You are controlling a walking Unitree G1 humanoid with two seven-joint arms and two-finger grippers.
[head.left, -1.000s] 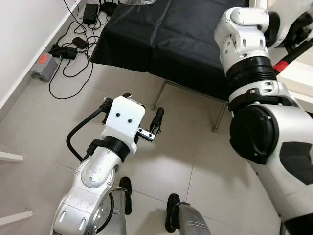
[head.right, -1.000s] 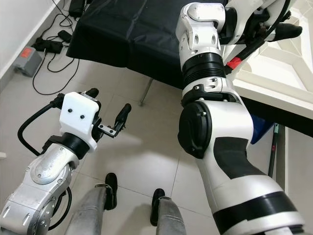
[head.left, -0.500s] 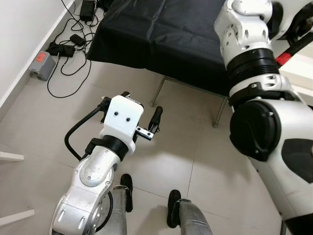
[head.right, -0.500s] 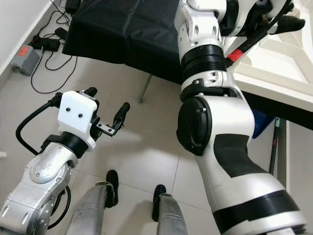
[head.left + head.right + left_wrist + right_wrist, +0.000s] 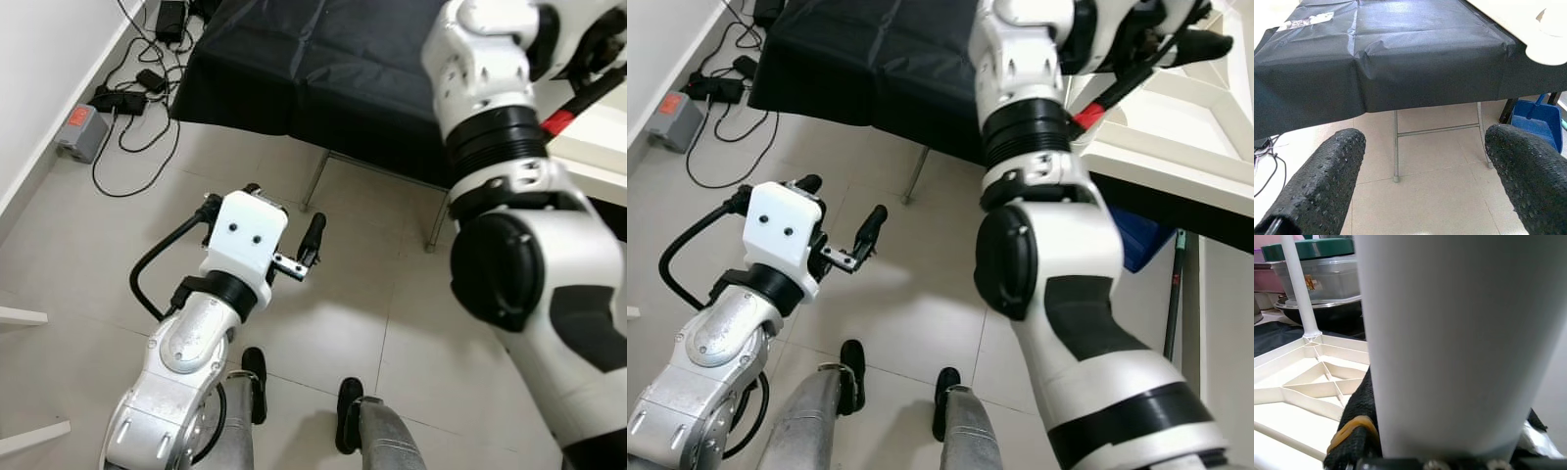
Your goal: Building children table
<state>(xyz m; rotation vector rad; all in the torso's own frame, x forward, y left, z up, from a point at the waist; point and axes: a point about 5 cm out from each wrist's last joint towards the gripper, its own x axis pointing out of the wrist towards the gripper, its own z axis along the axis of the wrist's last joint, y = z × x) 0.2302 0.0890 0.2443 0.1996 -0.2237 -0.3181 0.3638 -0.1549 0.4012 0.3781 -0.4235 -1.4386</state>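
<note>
Head views: the left gripper [image 5: 279, 227] hangs over the tiled floor [image 5: 372, 294] with fingers spread, released, near a black-draped table [image 5: 323, 69]. The right gripper [image 5: 1176, 39] is raised beside the white tabletop panel [image 5: 1176, 127].

Left wrist view: its black fingers [image 5: 1327, 181] stand apart, the draped table ahead.

Right wrist view: a white table leg [image 5: 1449, 342] sits clasped between the right fingers; the ribbed panel lies just beyond.
</note>
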